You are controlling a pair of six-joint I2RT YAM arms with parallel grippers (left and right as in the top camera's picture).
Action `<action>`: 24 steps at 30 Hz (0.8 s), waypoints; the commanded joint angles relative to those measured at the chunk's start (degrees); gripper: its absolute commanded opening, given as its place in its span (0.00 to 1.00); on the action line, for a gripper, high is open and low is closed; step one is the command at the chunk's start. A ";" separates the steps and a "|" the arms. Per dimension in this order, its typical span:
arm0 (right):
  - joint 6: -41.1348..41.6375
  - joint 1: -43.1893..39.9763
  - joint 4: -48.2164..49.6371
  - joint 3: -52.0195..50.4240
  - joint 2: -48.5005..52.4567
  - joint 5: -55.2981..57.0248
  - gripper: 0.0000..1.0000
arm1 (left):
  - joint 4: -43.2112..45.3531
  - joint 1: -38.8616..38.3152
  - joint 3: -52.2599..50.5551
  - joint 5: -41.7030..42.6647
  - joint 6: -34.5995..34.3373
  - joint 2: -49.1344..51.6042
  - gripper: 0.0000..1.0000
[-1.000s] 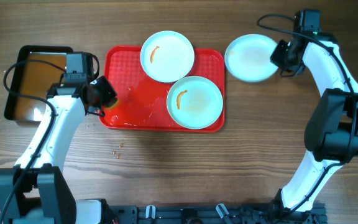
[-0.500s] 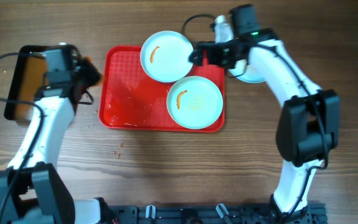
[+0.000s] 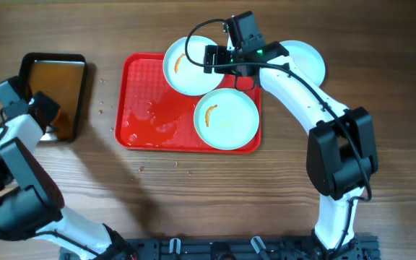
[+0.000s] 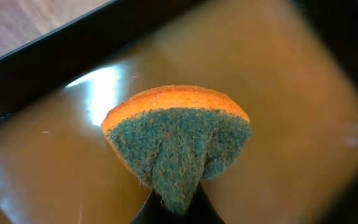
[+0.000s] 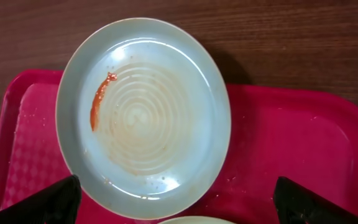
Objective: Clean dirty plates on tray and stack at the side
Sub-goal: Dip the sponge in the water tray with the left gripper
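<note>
Left gripper (image 3: 46,108), left of frame, pinched sponge (image 4: 178,140) over black tray (image 3: 53,57). Right gripper (image 3: 212,58) hung spread above upper plate (image 3: 190,66), smeared, overlapping top edge of tray (image 3: 139,87). 2nd plate (image 3: 230,119), smeared, lay on tray's right; 3rd plate (image 3: 308,61) lay off tray, upper right.

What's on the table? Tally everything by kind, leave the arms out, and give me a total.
plates: 3
red tray: 1
black tray: 1
sponge: 1
Total: 6
</note>
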 commanded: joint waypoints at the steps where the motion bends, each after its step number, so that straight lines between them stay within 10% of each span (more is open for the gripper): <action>1: 0.94 -0.09 0.35 0.13 0.87 2.32 1.00 | 0.61 0.57 0.15 -0.11 1.31 1.92 0.04; 24: 2.27 -0.04 2.34 0.13 1.22 1.90 0.99 | 0.66 0.57 1.18 8.39 -3.58 -12.28 0.04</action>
